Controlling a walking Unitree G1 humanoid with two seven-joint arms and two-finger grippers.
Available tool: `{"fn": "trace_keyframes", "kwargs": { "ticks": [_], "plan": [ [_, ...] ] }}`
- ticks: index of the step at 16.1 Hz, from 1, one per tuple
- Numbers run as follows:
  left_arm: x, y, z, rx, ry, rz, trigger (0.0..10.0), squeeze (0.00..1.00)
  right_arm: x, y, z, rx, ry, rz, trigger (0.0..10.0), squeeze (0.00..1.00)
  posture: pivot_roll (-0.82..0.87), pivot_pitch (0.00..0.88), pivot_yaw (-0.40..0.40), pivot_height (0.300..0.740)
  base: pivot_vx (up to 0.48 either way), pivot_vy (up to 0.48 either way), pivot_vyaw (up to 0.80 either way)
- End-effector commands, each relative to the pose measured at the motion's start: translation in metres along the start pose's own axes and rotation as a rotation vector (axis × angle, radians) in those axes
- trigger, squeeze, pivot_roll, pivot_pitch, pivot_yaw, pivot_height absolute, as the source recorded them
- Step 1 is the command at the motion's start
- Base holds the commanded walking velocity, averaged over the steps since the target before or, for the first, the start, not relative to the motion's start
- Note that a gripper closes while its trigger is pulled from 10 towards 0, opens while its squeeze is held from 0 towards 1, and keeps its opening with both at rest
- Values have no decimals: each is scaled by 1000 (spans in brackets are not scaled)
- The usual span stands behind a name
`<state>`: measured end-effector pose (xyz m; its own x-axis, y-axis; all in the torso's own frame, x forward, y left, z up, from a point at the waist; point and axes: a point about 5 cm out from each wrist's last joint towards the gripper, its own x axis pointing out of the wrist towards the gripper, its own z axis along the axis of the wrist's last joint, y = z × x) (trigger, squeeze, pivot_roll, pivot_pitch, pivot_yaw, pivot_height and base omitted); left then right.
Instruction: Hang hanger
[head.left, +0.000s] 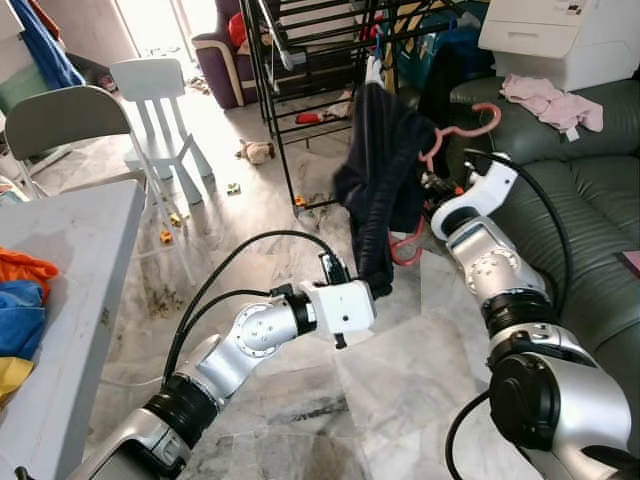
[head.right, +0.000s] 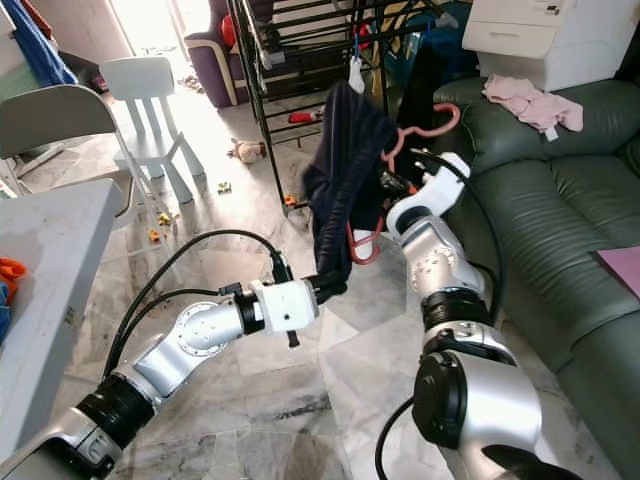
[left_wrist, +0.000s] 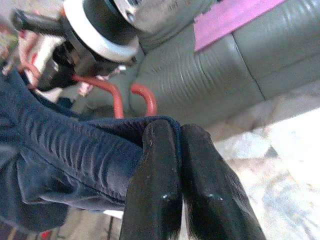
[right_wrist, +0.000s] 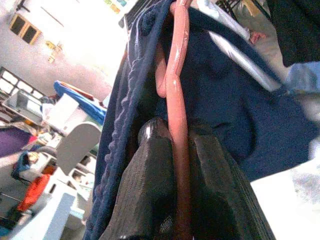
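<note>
A salmon-pink plastic hanger (head.left: 452, 135) is held in the air, hook pointing toward the green sofa. A dark navy garment (head.left: 378, 180) drapes over it, hanging in loose folds above the marble floor.

Head stereo pair looks forward-down, shares drying rack (head.left: 300, 60) — wrist views close-up along tools.

A lived-in home living room; a green leather sofa (head.left: 560, 200) carries pink laundry (head.left: 552, 102); just beside the sofa stands a black drying rack (head.left: 300, 60); beyond the rack, small toys (head.left: 258, 151) dot the marble floor (head.left: 400, 380) near a white child's chair (head.left: 160, 110).
</note>
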<state>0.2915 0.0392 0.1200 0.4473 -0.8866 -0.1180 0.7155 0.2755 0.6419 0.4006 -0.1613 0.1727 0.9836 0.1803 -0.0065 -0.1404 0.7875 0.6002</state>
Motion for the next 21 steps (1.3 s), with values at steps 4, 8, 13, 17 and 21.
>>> {"fn": "trace_keyframes", "kwargs": {
  "ticks": [4, 8, 13, 17, 21],
  "plan": [
    [-2, -32, -13, -66, 116, -123, 10000, 0, 11, 37, 49, -82, -225, 44, 10000, 0, -111, 0, 61, 740, 0, 0, 0],
    [2, -1, -20, -40, 210, 161, 10000, 0, -2, 56, -29, -499, 284, 438, 10000, 0, -111, 0, 53, 740, 0, 0, 0],
    [0, 15, -17, -63, 223, 274, 10000, 0, -44, -42, -60, -662, 572, 206, 10000, 0, -122, 0, 65, 740, 0, 0, 0],
    [-5, 39, -19, 4, 253, 406, 10000, 0, -75, -88, -61, -701, 702, 97, 10000, 0, -128, 0, 69, 740, 0, 0, 0],
    [-18, 43, -31, 96, 319, 409, 10000, 0, -70, -99, -29, -719, 596, -37, 10000, 0, -128, 0, 77, 740, 0, 0, 0]
  ]
}}
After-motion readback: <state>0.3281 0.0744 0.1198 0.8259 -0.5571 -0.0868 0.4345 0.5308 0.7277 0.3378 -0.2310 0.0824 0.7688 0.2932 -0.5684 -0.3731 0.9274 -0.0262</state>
